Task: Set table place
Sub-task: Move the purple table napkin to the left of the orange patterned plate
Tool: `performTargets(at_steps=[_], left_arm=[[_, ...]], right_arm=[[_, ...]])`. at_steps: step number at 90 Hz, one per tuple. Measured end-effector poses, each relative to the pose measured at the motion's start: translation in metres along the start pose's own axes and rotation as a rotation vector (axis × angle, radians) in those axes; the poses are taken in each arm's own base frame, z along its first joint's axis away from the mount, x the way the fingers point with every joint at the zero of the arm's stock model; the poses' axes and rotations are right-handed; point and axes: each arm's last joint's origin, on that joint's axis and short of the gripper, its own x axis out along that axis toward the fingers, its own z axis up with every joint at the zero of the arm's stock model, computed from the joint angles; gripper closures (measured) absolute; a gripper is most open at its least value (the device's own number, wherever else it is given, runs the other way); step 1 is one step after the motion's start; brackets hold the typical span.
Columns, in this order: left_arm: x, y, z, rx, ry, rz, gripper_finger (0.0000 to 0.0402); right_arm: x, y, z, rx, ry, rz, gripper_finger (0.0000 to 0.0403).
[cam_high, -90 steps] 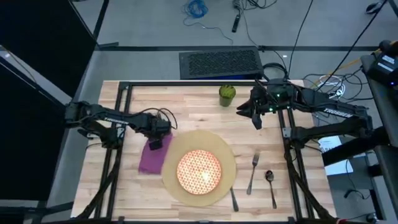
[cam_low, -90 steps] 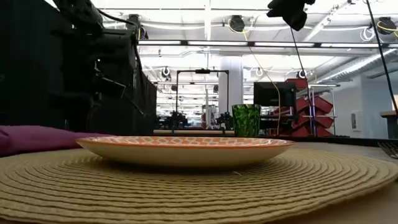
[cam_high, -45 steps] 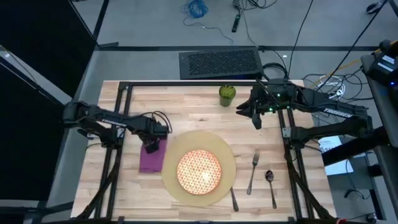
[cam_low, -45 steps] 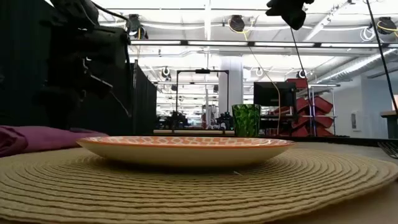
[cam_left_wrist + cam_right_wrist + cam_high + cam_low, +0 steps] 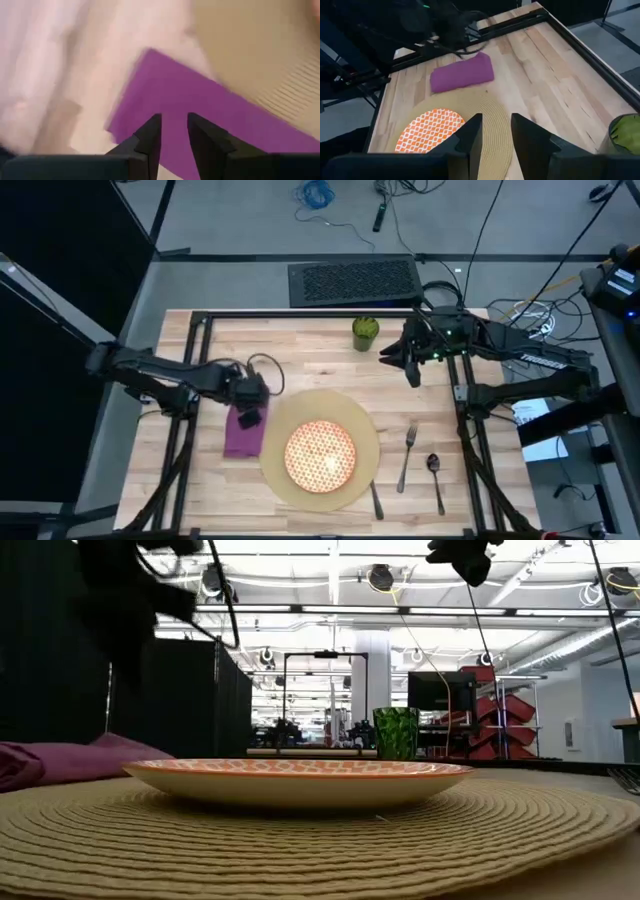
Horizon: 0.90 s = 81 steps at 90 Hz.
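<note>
- I have the table (image 5: pixel 320 345) framed by its black bar on all sides; the widest bare wood lies along the far strip, between the frame and the mat.
- The place (image 5: pixel 320 450), the big tan mat, sits near the front edge, a little left of centre, and its front rim comes close to the table's front edge. The red-and-cream plate (image 5: pixel 320 455) lies inside it, with mat showing all round.
- The purple napkin (image 5: pixel 245 432) lies flat on the wood, touching or just overlapping the mat's left rim; I cannot tell which.
- My left gripper (image 5: pixel 247 418) hangs over the napkin's far end. From the left wrist view its fingers (image 5: pixel 150 136) stand nearly together with only a thin gap, nothing between them; the napkin is blurred there.
- My right gripper (image 5: pixel 410 370) waits above the far right of the table, just beside the green cup (image 5: pixel 365 332), fingers close together and holding nothing.
- A fork (image 5: pixel 406 458) and a spoon (image 5: pixel 435 478) lie right of the mat, with a knife (image 5: pixel 375 500) by the mat's front right rim, hard to make out.
- In the low view the cutlery is cut off at the right edge.
</note>
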Motion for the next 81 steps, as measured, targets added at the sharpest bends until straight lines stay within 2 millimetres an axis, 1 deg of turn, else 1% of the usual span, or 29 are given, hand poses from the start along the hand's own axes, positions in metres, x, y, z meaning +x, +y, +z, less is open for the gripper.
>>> performTargets(at_steps=[8,14,23,34,40,48,59,81], left_arm=[[-0.01,-0.016,-0.013,0.049,0.009,-0.113,0.032],[-0.017,-0.028,-0.021,0.055,0.008,-0.198,0.032],[-0.023,-0.048,-0.026,0.106,-0.04,-0.317,0.0311],[-0.026,-0.064,-0.03,0.156,-0.12,-0.387,0.0292],[-0.021,-0.068,-0.033,0.173,-0.109,-0.368,0.0279],[-0.011,-0.068,-0.04,0.201,-0.042,-0.299,0.0261],[0.004,-0.068,-0.044,0.221,0.038,-0.205,0.024],[0.025,-0.079,-0.043,0.24,0.102,-0.14,0.0213]], right_arm=[[0.0,-0.001,0.0,0.003,-0.003,-0.005,0.0312],[0.0,-0.003,0.001,0.009,-0.012,-0.013,0.0312],[-0.001,-0.005,0.003,0.013,-0.024,-0.024,0.0312],[-0.001,-0.006,0.004,0.013,-0.038,-0.028,0.0312],[-0.001,-0.006,0.004,0.01,-0.04,-0.027,0.0312],[-0.001,-0.006,0.004,0.006,-0.04,-0.026,0.0312],[-0.001,-0.006,0.004,-0.002,-0.034,-0.027,0.0312],[-0.001,-0.006,0.002,-0.009,-0.013,-0.03,0.0312]])
